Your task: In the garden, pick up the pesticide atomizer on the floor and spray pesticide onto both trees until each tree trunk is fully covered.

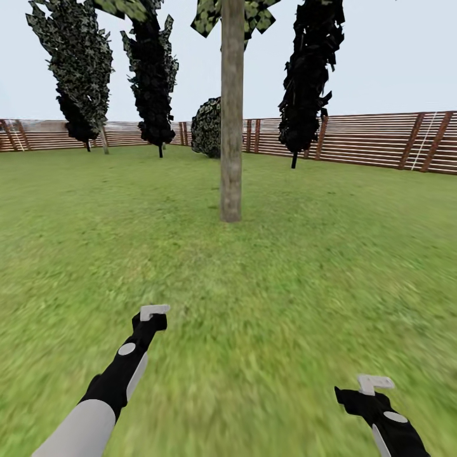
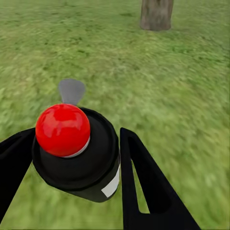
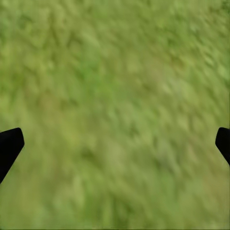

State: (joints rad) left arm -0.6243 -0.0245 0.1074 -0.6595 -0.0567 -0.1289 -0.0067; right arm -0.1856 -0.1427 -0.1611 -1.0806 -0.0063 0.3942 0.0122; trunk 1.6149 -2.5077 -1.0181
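Left wrist view shows the left gripper (image 2: 76,167) clamped on the small black red-capped pesticide atomizer (image 2: 74,151), with the tall grey-brown mottled tree trunk (image 1: 231,127) straight ahead of it across the grass, while the right gripper (image 3: 115,143) hangs spread and empty.

tree trunk (image 1: 231,108) crown cut off at top edge, atomizer (image 2: 76,148) body visible between jaws (nozzle blurred)

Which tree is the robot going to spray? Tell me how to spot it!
Look across the green grass lawn toward the brown slatted wooden fence. Standing alone mid-lawn, straight ahead of both arms, is the tall grey-brown tree trunk. Unlike the dark, narrow, bushy trees by the fence, it is a bare, smooth post with no low branches.
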